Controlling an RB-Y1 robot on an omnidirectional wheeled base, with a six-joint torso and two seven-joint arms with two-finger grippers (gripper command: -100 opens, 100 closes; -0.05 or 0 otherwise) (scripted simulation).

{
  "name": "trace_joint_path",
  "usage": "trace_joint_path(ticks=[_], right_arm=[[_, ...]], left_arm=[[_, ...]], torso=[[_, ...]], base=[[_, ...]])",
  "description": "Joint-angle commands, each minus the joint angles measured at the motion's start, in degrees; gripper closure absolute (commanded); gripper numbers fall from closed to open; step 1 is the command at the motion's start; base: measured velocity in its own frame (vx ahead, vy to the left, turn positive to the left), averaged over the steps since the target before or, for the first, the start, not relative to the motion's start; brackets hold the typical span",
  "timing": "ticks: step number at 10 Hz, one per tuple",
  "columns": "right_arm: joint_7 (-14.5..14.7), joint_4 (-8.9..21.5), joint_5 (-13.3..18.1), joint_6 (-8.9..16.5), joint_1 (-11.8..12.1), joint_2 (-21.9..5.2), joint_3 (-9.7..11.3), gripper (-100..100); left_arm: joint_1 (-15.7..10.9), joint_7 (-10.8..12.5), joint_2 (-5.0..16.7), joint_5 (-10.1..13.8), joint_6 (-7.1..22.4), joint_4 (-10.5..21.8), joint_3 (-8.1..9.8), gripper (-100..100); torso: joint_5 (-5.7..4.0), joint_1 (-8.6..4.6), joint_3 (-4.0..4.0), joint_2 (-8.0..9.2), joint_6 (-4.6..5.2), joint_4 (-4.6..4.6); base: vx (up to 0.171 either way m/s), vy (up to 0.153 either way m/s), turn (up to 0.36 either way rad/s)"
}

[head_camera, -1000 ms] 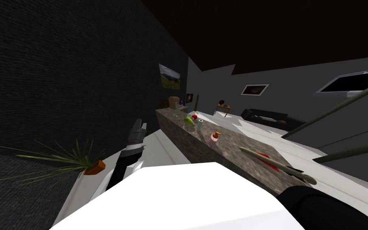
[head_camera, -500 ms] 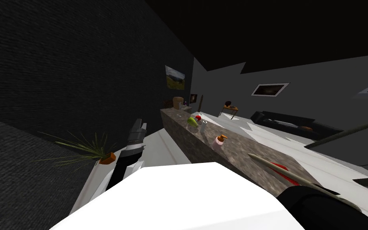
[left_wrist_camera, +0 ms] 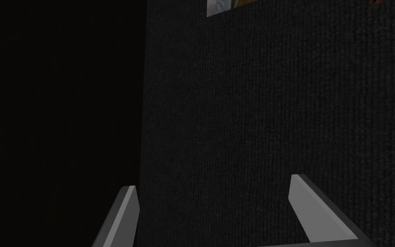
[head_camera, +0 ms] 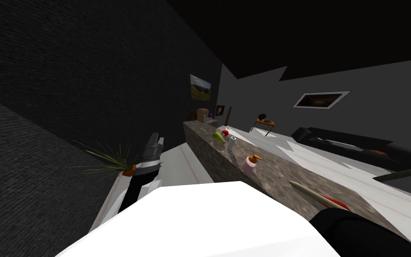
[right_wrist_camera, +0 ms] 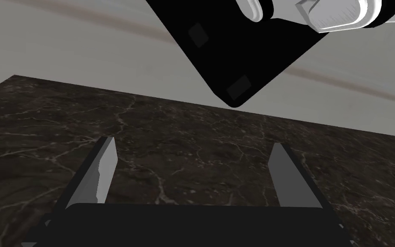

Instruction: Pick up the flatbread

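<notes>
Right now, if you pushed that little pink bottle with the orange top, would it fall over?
Maybe. The pink bottle stands upright and looks taller than wide, so a high push would likely tip it. It looks small, so probably light. It seems near the edge of the counter, so it might fall off.

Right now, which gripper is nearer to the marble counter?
Right. The right gripper, open, hangs close over the marble counter; the left gripper, open, is off the counter's side, facing a dark wall.

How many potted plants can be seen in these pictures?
1. A spiky green plant in an orange pot stands by the dark wall, left of the left arm. Others may hide behind the stone counter.
</notes>
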Motion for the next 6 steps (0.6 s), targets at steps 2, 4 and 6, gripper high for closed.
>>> trace_joint_path(ticks=[2,4,6], right_arm=[[-1.2,2.6,-0.9,-0.7,-0.4,-4.0,3.0,-100],[-1.4,4.2,-1.6,-0.9,-0.3,-7.2,4.6,-100],[-1.6,5.5,-2.4,-1.1,-0.4,-9.4,5.9,-100]], left_arm=[[0.0,0.0,0.0,0.0,0.0,0.0,0.01,0],[0.0,0.0,0.0,0.0,0.0,0.0,0.0,0],[0.0,0.0,0.0,0.0,0.0,0.0,0.0,0]], torso=[[-0.01,-0.02,-0.01,-0.02,0.05,0.0],[-0.01,-0.02,-0.11,-0.19,-0.01,-0.04],[0.0,0.01,-0.12,-0.21,0.01,-0.05]], base=[[0.034,-0.001,0.203],[0.062,-0.004,0.243],[0.062,-0.004,0.169]])
